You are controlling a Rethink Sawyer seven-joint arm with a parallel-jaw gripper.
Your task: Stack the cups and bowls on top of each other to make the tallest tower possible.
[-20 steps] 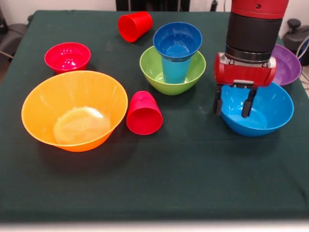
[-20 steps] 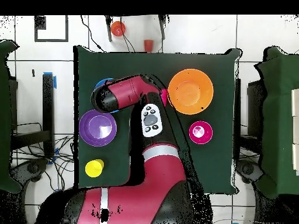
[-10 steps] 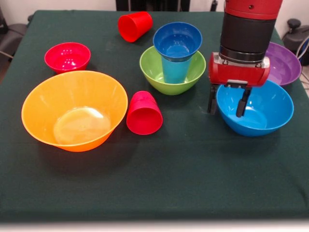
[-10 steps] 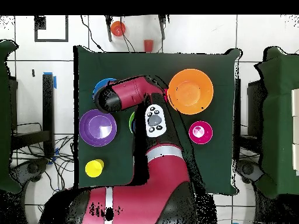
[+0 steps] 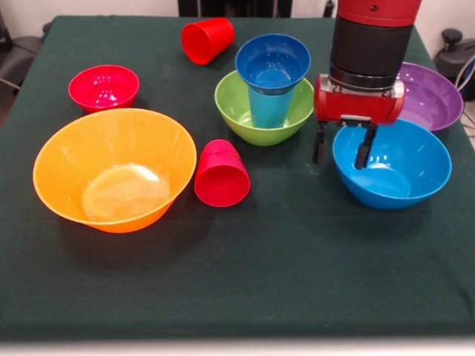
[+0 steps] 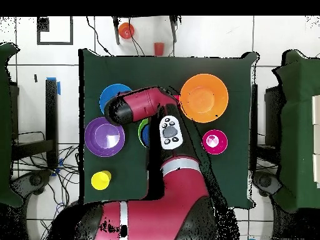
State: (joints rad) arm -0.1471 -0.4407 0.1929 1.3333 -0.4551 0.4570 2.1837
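Note:
My gripper [image 5: 341,147] hangs open at the left rim of the medium blue bowl [image 5: 397,167]; one finger [image 5: 364,150] shows over the bowl's inside, the other outside it. Left of it, the green bowl [image 5: 237,111] holds the upright light blue cup [image 5: 269,107], and the small dark blue bowl [image 5: 272,63] sits on that cup as a short tower. One red cup [image 5: 221,174] lies on its side beside the orange bowl [image 5: 111,170]. Another red cup [image 5: 208,38] lies at the far edge. The yellow cup [image 6: 101,180] shows only in the overhead view.
The purple bowl [image 5: 434,96] sits just behind the blue bowl, close to the arm. The small red bowl [image 5: 104,87] stands at the far left. In the overhead view the arm [image 6: 147,103] covers the green bowl and hides the gripper.
The gripper has shifted left and slightly away from the camera in the front view, from over the blue bowl's inside to its left rim. It stays open. No cup or bowl moved.

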